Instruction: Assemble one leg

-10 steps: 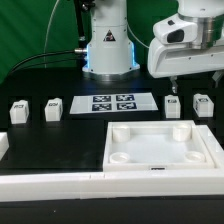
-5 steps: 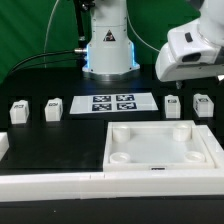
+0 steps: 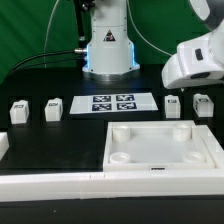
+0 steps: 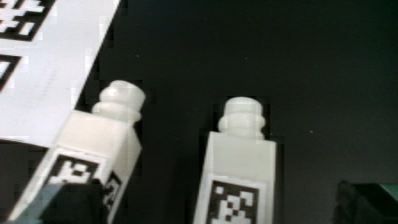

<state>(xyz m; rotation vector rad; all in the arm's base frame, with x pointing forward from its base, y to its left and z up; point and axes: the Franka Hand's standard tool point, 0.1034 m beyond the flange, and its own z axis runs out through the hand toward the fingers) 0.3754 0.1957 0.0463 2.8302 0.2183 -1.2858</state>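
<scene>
Four legs, small white blocks with marker tags, stand on the black table. Two are at the exterior view's left (image 3: 18,112) (image 3: 52,109) and two at its right (image 3: 172,105) (image 3: 203,104). My gripper's white housing (image 3: 196,62) hangs just above the right pair; one fingertip just peeks out below it. In the wrist view the two legs lie close below, side by side, each with a round peg: one (image 4: 98,145) by the marker board, the other (image 4: 240,170). My gripper (image 4: 214,208) is open and empty. Its dark fingers (image 4: 370,200) show at the frame's edge, either side of the second leg.
The marker board (image 3: 111,103) lies in the middle in front of the robot base (image 3: 108,50), and also shows in the wrist view (image 4: 45,70). The large white tray (image 3: 160,158) with corner sockets lies in front of the right legs. A long white strip (image 3: 50,186) runs along the front.
The gripper housing has moved toward the exterior view's right and down, ending lower over the right pair of legs. No leg has moved.
</scene>
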